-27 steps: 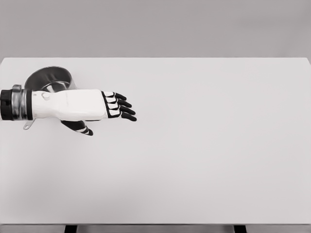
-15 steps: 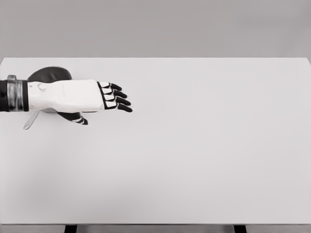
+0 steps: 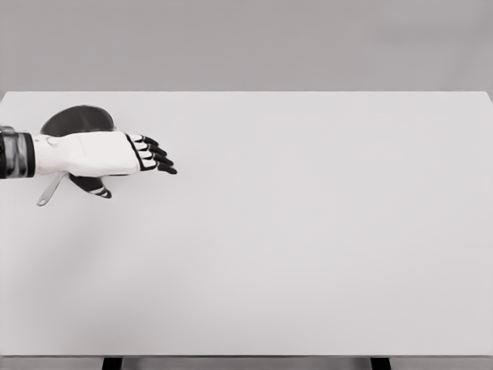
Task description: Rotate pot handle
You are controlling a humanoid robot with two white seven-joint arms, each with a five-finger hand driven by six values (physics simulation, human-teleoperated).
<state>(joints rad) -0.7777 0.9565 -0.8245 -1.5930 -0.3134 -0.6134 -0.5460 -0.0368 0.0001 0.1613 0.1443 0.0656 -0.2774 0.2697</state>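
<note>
Grey wall behind, white table (image 3: 308,231), left robot hand (image 3: 104,154) open-fingered over steel pot (image 3: 77,121), handle (image 3: 48,193) pointing near-left

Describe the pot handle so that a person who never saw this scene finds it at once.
Look at the far left of the white table, where the left hand reaches over a dark metal pot. Below the wrist, the pot handle is the thin grey strip slanting down-left.

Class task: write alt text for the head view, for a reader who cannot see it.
A white robot left hand with black fingers spread reaches in from the left edge, in front of a metal pot at the far left of a white table. The pot's handle points toward the camera, below the wrist.
</note>
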